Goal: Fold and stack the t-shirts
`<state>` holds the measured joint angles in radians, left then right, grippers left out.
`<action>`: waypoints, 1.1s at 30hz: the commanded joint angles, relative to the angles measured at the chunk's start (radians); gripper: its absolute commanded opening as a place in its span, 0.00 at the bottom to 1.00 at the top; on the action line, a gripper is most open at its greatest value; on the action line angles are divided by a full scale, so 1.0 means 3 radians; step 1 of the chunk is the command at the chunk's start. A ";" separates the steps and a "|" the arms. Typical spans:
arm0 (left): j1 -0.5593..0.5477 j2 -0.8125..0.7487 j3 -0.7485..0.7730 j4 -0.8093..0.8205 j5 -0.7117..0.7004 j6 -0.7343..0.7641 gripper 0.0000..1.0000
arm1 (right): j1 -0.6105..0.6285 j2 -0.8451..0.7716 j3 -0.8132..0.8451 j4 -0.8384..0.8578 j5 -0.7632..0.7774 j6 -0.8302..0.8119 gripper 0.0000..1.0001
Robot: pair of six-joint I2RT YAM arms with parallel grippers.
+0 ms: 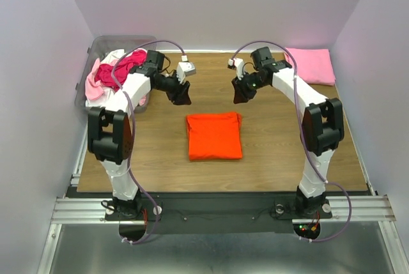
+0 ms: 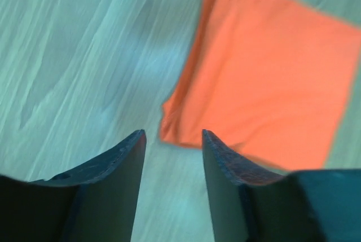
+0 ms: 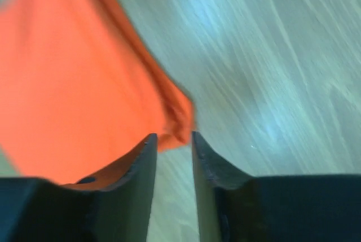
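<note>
Lab test cell, white walls (image 1: 211, 6), aluminium rails (image 1: 80, 210), wooden tabletop (image 1: 160, 159)

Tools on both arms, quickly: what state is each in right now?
Left tool: open, holding nothing.
Right tool: open by a narrow gap, holding nothing.

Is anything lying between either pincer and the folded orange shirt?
Nothing visible. Only bare table separates the left pincer and right pincer from the orange shirt; both hang open.
</note>
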<state>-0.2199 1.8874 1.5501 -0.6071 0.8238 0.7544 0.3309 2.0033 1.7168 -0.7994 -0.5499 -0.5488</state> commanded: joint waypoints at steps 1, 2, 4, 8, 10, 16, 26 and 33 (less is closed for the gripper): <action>-0.0177 -0.0324 -0.0278 0.0019 0.0495 -0.0392 0.53 | 0.0022 -0.0301 -0.0159 0.0062 -0.0875 0.0616 0.32; -0.0213 -0.0304 -0.0350 0.0055 0.0552 -0.0494 0.50 | 0.0017 -0.0256 -0.0205 0.0072 -0.1034 0.0693 0.30; -0.0259 -0.0258 -0.0488 0.0228 0.0613 -0.0693 0.48 | 0.0022 -0.0149 -0.0282 0.0077 -0.1352 0.0913 0.29; -0.0218 -0.0064 -0.0790 0.0765 0.0598 -0.1496 0.45 | 0.0022 0.0224 -0.0313 0.0245 -0.1470 0.1103 0.25; -0.0177 0.0100 -0.0805 0.1056 0.0532 -0.1731 0.45 | -0.0039 0.0418 -0.0343 0.0439 -0.1338 0.1291 0.25; -0.0019 0.0728 -0.0413 0.1262 0.0215 -0.2079 0.44 | -0.0356 0.1078 0.0049 0.0752 -0.0945 0.1517 0.25; 0.0222 0.0260 -0.0175 0.0756 0.0867 -0.1732 0.45 | -0.0387 0.0436 0.0399 0.0757 -0.1117 0.1639 0.41; -0.0135 -0.0441 -0.1137 0.2004 0.1114 -0.3002 0.47 | -0.0081 -0.0220 -0.0752 0.1161 -0.1475 0.2197 0.42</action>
<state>-0.1749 1.8294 1.3247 -0.2634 1.0725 0.1032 0.2317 1.9903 1.6161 -0.5354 -0.9188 0.0101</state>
